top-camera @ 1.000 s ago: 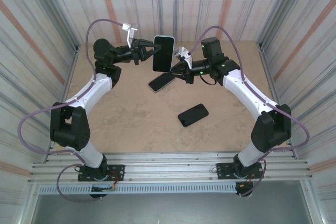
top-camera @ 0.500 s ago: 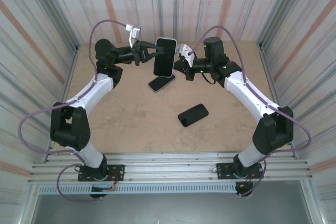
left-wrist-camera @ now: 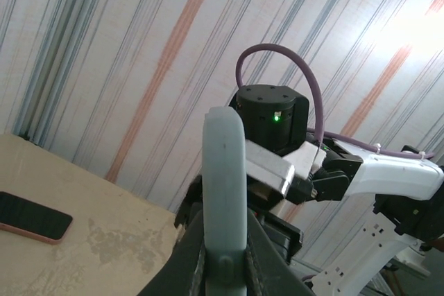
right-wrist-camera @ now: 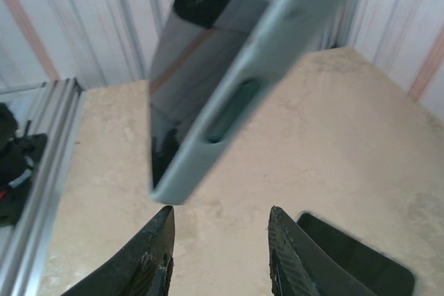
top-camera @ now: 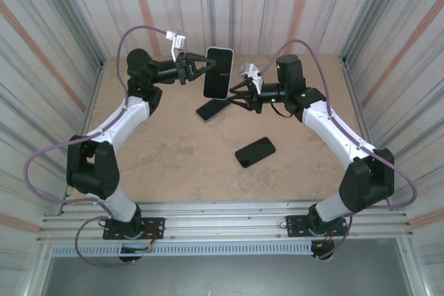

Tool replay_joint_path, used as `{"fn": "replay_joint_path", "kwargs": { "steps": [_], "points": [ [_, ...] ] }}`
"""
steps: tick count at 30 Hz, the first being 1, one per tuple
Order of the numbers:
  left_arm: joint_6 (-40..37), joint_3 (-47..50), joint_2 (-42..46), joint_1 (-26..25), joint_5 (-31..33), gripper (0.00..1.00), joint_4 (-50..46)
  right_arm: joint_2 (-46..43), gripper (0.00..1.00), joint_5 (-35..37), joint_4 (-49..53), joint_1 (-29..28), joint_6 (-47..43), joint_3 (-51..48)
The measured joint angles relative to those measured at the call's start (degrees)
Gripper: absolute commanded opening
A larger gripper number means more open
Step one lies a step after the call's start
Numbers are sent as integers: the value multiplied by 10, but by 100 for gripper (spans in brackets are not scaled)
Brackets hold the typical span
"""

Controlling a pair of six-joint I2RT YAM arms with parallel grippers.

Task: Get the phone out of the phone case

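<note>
A phone in a pale blue-green phone case [top-camera: 217, 71] hangs upright above the far middle of the table. My left gripper [top-camera: 200, 68] is shut on the case's left edge. In the left wrist view the case [left-wrist-camera: 223, 171] runs edge-on between the fingers of that gripper [left-wrist-camera: 223, 240]. My right gripper [top-camera: 234, 95] stands open just right of and below the case, apart from it. Seen from the right wrist, the case [right-wrist-camera: 229, 88] tilts above the open right gripper [right-wrist-camera: 220, 230], its lower corner just over the left fingertip [right-wrist-camera: 158, 240].
A second phone in a pinkish case [top-camera: 214, 108] lies on the table under the held one, and shows again in the left wrist view [left-wrist-camera: 31, 216]. A black phone [top-camera: 254, 152] lies nearer the middle. Striped walls close in the table on three sides.
My right gripper has opened and drawn back to the right, away from the case. The left gripper keeps the case raised, at the same height as before.
</note>
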State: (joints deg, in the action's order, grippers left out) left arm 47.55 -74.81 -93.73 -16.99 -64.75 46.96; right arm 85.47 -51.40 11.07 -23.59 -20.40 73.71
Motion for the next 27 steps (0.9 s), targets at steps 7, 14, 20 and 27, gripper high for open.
{"fn": "replay_joint_path", "kwargs": {
  "steps": [7, 14, 20, 27],
  "points": [
    [-10, -2, 0, 0, 1, 0, -5, 11, 34, -33, 0, -15, 3, 8],
    [-12, -2, 0, 0, 0, 0, -5, 26, 18, -44, 1, -15, 5, 15],
    [-10, -2, 1, 0, -2, 0, -4, 28, 14, -46, 8, -14, 5, 16],
    [-10, -2, 1, -3, -3, 0, -4, 31, 22, -58, 6, -14, 8, 24]
  ]
}}
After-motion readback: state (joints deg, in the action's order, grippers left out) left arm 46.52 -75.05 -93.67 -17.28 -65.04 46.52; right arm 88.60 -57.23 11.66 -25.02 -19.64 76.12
